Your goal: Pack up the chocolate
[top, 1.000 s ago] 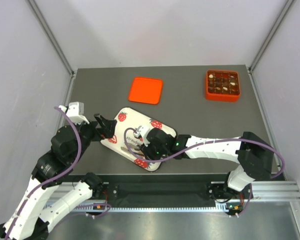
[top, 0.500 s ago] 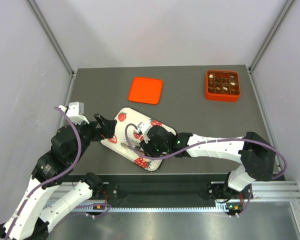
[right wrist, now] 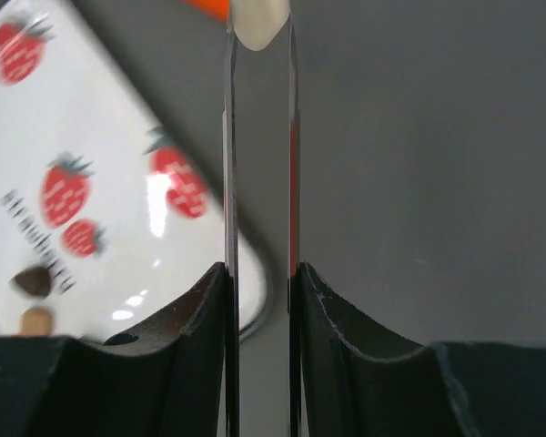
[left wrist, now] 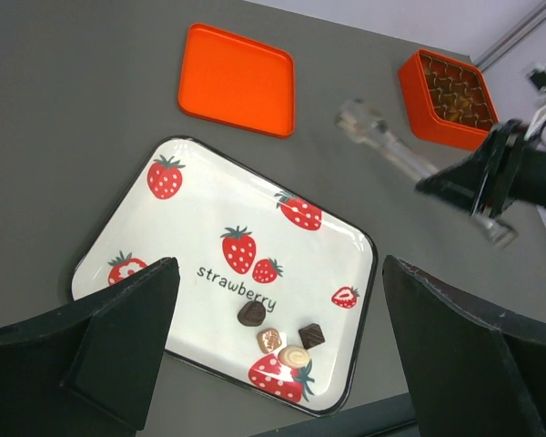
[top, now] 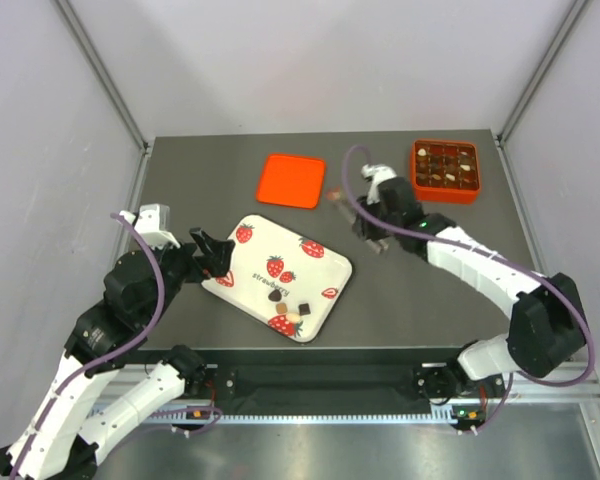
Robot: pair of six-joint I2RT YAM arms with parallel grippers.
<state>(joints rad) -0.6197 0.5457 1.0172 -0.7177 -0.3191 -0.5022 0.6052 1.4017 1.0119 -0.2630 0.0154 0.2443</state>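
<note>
Grey table (top: 210, 170), pale walls (top: 310, 60).

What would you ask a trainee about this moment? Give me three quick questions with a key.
1. True or false: the orange lid sits on the orange box.
2. How many chocolates lie on the strawberry tray?
3. The right fingers squeeze clear tongs. What colour is the piece pinched at their tip? A dark brown, B cream-white, C red.

Key
1. False: the lid lies flat on the table, apart from the box.
2. Four.
3. B.
</note>
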